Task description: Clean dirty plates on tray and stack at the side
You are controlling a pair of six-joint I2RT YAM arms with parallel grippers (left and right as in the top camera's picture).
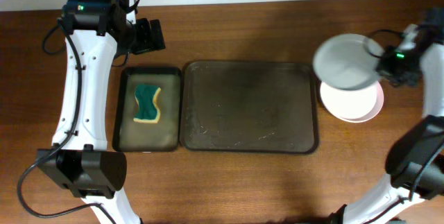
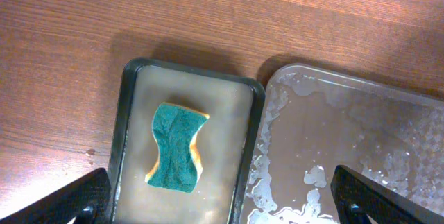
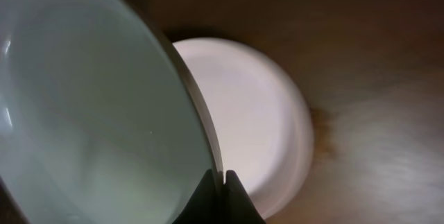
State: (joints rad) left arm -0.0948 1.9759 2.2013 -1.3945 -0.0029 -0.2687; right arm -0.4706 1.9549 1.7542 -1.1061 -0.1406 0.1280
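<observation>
While the right claw (image 3: 223, 182) pinches the rim of a tilted pale plate (image 3: 90, 106), that plate hangs over the stacked plates (image 3: 257, 120) on the bench (image 3: 374, 78) beside the tray (image 1: 250, 106). Risk: thin edge grip, so a slip or off-centre release could topple it. The left claw (image 2: 222, 175) stands apart.

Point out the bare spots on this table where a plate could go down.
The big tray is empty, though wet. Bare table runs behind it and along the near edge in front of both trays. Crowded: the right side, where the right end effector holds a plate over the stack, and the small tray with its sponge.
</observation>
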